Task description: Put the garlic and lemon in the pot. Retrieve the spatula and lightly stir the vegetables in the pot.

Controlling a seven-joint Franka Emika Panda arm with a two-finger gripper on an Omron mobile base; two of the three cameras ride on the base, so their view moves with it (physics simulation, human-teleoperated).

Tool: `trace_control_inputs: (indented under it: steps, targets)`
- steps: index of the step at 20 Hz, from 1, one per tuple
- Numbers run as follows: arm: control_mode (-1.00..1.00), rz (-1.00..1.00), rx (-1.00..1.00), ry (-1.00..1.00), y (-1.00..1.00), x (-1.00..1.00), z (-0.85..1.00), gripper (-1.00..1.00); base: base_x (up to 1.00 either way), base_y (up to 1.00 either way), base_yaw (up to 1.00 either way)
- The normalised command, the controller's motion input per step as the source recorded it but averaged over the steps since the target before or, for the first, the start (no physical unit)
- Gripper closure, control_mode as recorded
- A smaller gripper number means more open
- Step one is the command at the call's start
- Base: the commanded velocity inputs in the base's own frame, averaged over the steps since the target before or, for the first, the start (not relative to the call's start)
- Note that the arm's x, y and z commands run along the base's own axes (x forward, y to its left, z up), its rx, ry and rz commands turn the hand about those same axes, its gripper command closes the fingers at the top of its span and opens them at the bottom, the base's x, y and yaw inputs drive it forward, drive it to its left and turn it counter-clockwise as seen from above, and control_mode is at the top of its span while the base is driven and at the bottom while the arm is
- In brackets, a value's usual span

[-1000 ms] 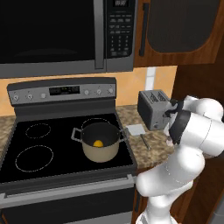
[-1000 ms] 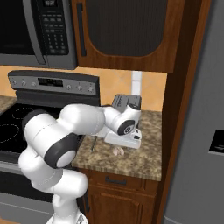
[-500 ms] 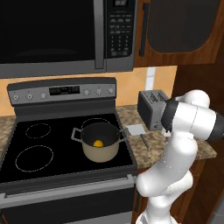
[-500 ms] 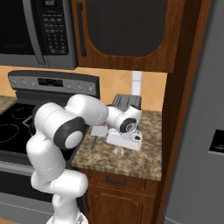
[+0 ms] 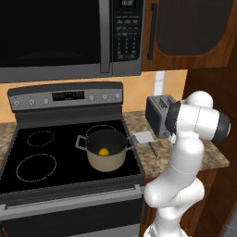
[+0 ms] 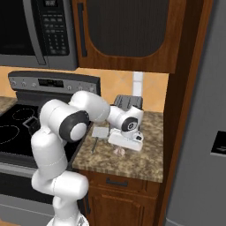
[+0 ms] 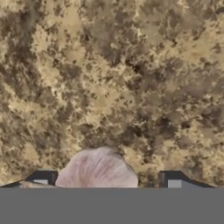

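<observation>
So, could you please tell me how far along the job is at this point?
Done: the lemon sits in the pot on the stove. In hand: the gripper is down over the garlic on the counter, jaws open either side, not yet gripping. Left: garlic into the pot, then fetch the spatula and stir.

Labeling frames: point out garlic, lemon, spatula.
garlic (image 7: 97, 168), hand view, top of the bulb.
lemon (image 5: 104, 152), left base view, its visible top inside the pot.
spatula (image 5: 144, 136), left base view, flat blade.

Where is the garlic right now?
The garlic lies on the speckled counter right of the stove, between the open gripper's fingertips, below the toaster.
</observation>
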Motion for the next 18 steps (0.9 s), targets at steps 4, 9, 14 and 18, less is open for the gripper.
trace_control_inputs:
  steps: [4, 9, 14, 18]
  targets:
    - [-1.0, -0.05, 0.07, -0.13, 0.0, -0.39, -0.09, 1.0, 0.0, 0.0, 0.0]
    - [-1.0, -0.1, 0.08, -0.21, 0.0, -0.34, 0.04, 1.0, 0.0, 0.0, 0.0]
    - [-1.0, -0.04, 0.02, -0.21, 0.26, -0.04, 0.55, 1.0, 0.0, 0.0, 0.0]
    - [-1.0, -0.02, 0.0, -0.23, 0.55, -0.05, 0.81, 1.0, 0.0, 0.0, 0.0]
